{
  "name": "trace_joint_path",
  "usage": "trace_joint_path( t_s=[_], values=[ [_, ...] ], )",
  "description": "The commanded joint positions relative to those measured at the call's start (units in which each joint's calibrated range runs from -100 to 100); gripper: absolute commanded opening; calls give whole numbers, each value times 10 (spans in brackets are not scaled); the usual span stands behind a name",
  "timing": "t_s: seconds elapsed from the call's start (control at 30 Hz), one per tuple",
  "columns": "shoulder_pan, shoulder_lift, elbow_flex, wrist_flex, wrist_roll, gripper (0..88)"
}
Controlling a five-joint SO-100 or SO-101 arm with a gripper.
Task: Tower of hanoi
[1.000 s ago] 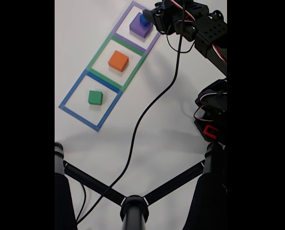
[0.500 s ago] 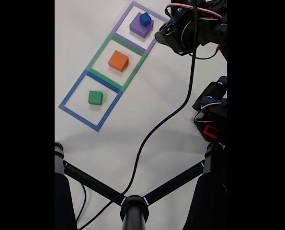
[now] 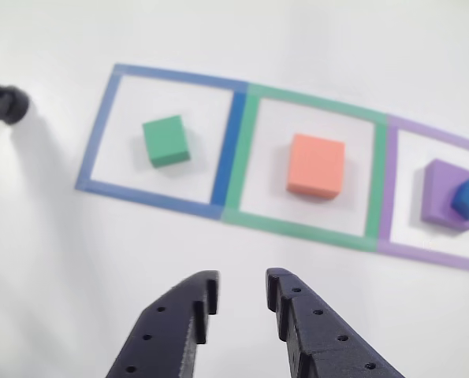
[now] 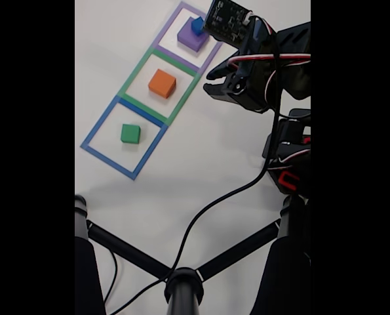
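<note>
The tower of hanoi cubes lie in three taped squares. The green cube (image 3: 166,140) (image 4: 130,133) sits in the blue outline. The orange cube (image 3: 317,164) (image 4: 162,83) sits in the green outline. In the purple outline rests the purple cube (image 3: 443,193) (image 4: 189,39), and the small dark blue cube (image 3: 468,198) (image 4: 197,25) is on top of it. My gripper (image 3: 242,283) (image 4: 211,85) hovers open and empty over bare table. In the fixed view it is just right of the green outline, apart from every cube.
The white table (image 4: 181,170) has bare room in front of the squares. A black cable (image 4: 221,197) trails across it to a black stand with spread legs (image 4: 183,282). The arm's base (image 4: 290,164) is at the right. A black knob (image 3: 1,104) is at the left edge.
The gripper drew back from the purple cube, leaving the blue cube on top, and moved down the fixed view to beside the green outline. The cubes stayed put.
</note>
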Motion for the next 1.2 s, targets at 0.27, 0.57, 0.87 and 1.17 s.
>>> trace_joint_path(
  t_s=[0.27,0.57,0.87,1.17],
  values=[
    [-42,-54,195,-155,6,250],
    [-39,-60,386,-371,6,400],
    [-23,-6,634,-764,6,429],
    [-32,148,712,-1026,6,434]
  ],
)
